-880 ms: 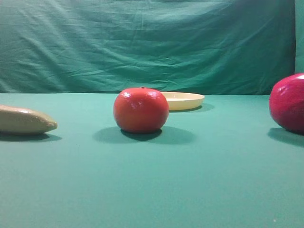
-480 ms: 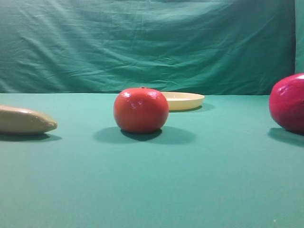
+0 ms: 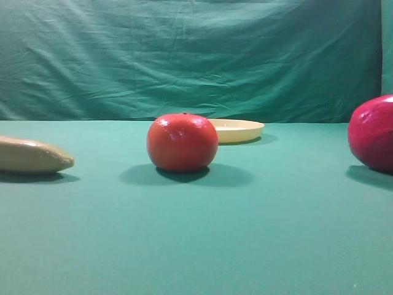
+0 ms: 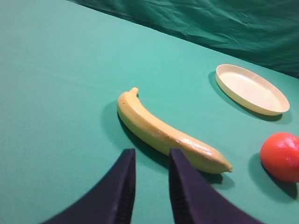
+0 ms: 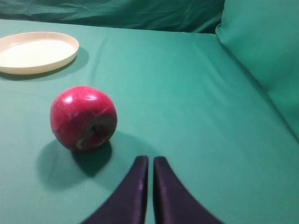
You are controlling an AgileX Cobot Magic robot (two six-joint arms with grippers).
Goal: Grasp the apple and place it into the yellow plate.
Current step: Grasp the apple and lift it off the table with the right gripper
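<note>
The apple (image 5: pixel 83 117), glossy magenta-pink, rests on the green cloth a little ahead and left of my right gripper (image 5: pixel 150 158), whose fingers are shut with nothing between them. In the high view the apple (image 3: pixel 372 132) is cut by the right edge. The yellow plate (image 5: pixel 37 52) lies empty at the far left of the right wrist view, and it also shows as the plate (image 3: pixel 242 130) behind the orange-red fruit in the high view. My left gripper (image 4: pixel 150 151) hovers just short of a banana, a narrow empty gap between its fingers. Neither gripper shows in the high view.
A banana (image 4: pixel 168 133) lies across the left wrist view, seen as the banana (image 3: pixel 31 155) at the high view's left. An orange-red fruit (image 3: pixel 182 142) stands mid-table, in front of the plate. A green cloth backdrop (image 3: pixel 196 55) rises behind, and a cloth fold (image 5: pixel 261 46) rises at the right.
</note>
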